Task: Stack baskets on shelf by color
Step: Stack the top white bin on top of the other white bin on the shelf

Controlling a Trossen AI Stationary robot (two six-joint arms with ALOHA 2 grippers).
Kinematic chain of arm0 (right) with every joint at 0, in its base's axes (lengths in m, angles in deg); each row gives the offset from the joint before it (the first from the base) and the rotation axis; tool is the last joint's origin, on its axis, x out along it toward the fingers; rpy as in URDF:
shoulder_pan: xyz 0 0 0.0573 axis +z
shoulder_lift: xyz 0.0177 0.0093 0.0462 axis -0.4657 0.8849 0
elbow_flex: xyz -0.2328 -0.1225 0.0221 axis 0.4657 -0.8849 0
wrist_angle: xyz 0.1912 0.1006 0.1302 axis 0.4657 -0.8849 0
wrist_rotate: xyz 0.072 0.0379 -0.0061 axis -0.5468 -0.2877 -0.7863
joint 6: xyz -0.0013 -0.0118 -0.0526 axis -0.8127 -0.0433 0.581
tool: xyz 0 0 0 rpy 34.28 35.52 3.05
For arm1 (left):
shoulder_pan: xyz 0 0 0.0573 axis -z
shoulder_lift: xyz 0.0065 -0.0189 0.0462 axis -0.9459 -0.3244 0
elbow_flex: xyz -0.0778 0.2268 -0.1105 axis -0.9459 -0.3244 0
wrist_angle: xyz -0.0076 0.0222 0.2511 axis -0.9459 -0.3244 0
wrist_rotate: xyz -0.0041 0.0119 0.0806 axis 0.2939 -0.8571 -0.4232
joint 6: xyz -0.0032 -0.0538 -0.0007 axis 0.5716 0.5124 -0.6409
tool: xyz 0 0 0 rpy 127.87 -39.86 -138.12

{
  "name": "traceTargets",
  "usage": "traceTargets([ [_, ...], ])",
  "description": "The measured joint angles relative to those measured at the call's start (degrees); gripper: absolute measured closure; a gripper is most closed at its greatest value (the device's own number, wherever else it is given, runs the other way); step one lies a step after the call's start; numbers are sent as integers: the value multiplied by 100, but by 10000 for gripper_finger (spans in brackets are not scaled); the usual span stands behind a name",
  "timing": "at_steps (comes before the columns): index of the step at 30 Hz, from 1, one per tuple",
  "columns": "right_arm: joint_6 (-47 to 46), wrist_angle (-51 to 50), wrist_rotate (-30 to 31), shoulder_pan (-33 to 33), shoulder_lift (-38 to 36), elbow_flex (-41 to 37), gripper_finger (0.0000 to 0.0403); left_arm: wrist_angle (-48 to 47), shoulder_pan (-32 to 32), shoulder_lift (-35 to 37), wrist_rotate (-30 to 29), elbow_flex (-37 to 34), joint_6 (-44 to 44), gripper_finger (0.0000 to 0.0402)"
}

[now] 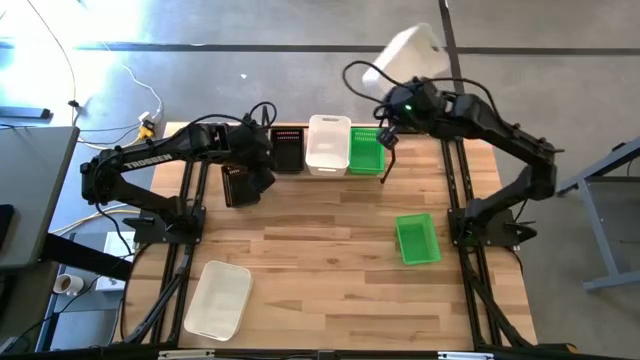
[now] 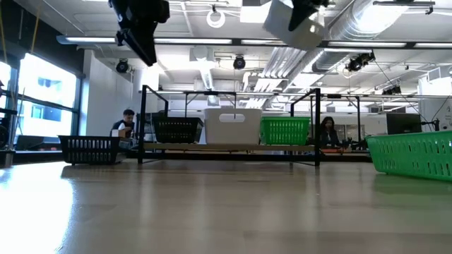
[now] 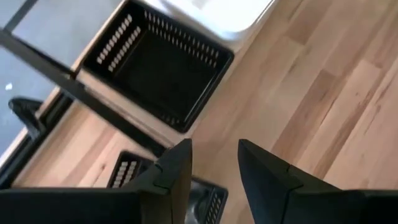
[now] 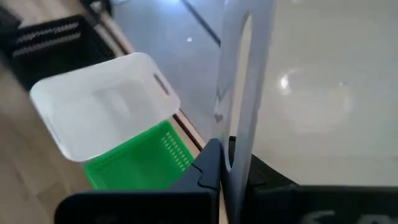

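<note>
The shelf [image 1: 330, 172] is a low black wire rack with looped upright ends at the far edge of the table [image 1: 330, 260], and three baskets sit side by side in it: a black perforated one [image 1: 288, 150], a white smooth-sided one [image 1: 328, 143] in the middle, and a green perforated one [image 1: 366, 150]. The right gripper [image 1: 392, 103] hangs high above and just beyond the green end of the shelf, its fingers pinched together on the thin rim of a second white basket [image 1: 410, 52], which dangles from it, tilted, out past the table's far edge; in the right wrist view the translucent wall [image 4: 239, 93] stands on edge between the dark fingers, with the shelved white and green baskets below. The left gripper [image 3: 214, 168] is raised over the table just in front of the shelf's black end, its two fingers [image 3: 177, 171] apart and holding nothing. Directly beneath it a loose black basket [image 1: 240, 185] rests on the table, and the shelved black basket lies just beyond. Farther toward the front, well apart from both grippers, a loose green basket [image 1: 417, 239] lies on the right arm's side and a loose white basket [image 1: 218, 297] on the left arm's side.
</note>
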Motion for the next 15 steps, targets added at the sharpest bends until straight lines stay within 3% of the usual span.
traceTargets([
  [7,1443,-12,-900,-76,704,235,403,-311,0,0,47,0,140,282],
  [15,1953,-88,-1684,59,1393,195,403,-312,0,0,44,0,115,282],
])
